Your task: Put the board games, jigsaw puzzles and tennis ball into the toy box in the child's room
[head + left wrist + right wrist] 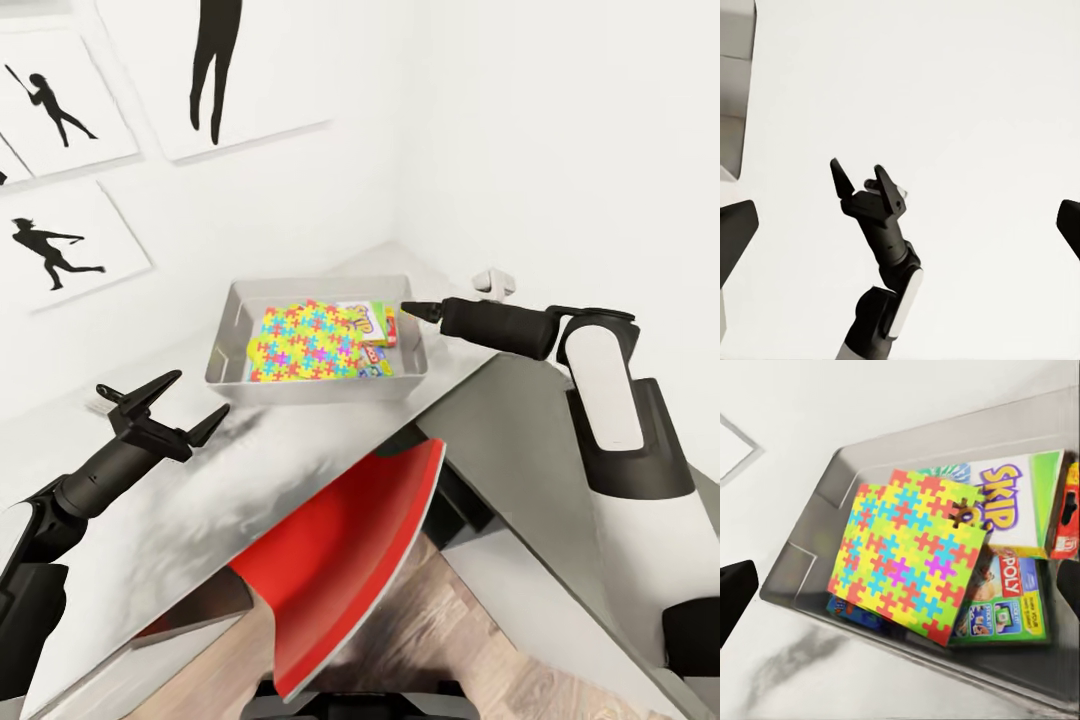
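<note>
**Toy box filled, right arm poised at its rim**

The toy box (318, 345) sits on the desk (200, 500) near its far corner, by the wall. A bright jigsaw puzzle (911, 555) lies tilted on top of its contents, with board games beneath and beside it: a "Skip" box (1009, 506), a Monopoly box (1009, 600), and a red-edged one (1066, 514) against the box's side wall. A second puzzle shows partly under the top one; the tennis ball cannot be made out and may be buried under the stack.

The right gripper (420, 310) hovers just over the box's right end, pointing in along its long axis; in the right wrist view its fingers frame the box widely spread, holding nothing. The left gripper (165, 405) hangs over the desk's near-left part, well apart from the box, fingers (150, 385) spread and empty. The right arm is plainly the nearer one.

By my judgement the right arm must clear the rim next, and the ball needs confirming.
</note>
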Robot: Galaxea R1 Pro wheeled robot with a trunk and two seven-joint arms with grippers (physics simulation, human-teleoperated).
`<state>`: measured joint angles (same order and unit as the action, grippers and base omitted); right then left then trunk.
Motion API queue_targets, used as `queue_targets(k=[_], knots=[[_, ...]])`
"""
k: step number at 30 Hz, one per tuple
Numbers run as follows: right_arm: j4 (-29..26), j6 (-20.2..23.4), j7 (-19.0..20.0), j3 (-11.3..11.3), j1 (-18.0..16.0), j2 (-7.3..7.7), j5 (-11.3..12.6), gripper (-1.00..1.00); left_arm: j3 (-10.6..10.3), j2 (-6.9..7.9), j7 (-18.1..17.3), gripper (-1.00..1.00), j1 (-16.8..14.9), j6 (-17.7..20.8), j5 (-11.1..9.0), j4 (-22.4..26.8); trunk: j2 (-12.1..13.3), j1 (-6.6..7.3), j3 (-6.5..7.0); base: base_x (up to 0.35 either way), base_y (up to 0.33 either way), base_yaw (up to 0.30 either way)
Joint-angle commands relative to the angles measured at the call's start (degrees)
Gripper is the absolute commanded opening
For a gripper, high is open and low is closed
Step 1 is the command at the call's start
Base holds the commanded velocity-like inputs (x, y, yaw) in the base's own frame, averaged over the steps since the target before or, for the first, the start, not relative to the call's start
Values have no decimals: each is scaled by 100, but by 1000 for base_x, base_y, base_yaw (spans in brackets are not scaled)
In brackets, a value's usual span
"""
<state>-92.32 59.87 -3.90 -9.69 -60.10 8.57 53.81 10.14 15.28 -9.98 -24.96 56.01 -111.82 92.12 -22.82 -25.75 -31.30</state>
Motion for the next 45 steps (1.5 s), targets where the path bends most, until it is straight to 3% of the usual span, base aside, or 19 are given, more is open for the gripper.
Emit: queue_targets(k=[1,9,14,19,24,30,37,45], knots=[[-1,13,-41,21,-6,39,42,100,1,1,-47,100,-3,15,46,-1,-9,-3,-7,-9,0,-282],[0,13,-41,280,96,342,42,100,-16,-21,-41,100,-7,15,46,0,-9,-3,8,-5,0,-285],[-3,13,-41,590,438,622,42,100,-37,-48,-37,100,-10,15,46,0,-9,-3,28,-1,0,-276],[0,13,-45,734,718,716,35,100,-60,-63,-29,100,-24,15,49,3,-9,-3,54,-1,0,-257],[2,13,-48,1015,1114,896,29,100,-117,-77,-23,100,-41,15,65,5,-9,-3,87,0,0,-232],[0,13,-30,1535,1953,1236,28,100,-177,-92,-17,100,-49,10,98,7,-9,-3,132,0,0,-201],[-4,13,44,1942,2558,1412,32,100,-268,-140,-14,100,-65,3,118,7,-9,-3,189,0,0,-173],[-5,13,789,2148,2940,1613,30,100,-345,-198,-3,100,-123,-1,137,7,-9,-3,257,0,0,-145]])
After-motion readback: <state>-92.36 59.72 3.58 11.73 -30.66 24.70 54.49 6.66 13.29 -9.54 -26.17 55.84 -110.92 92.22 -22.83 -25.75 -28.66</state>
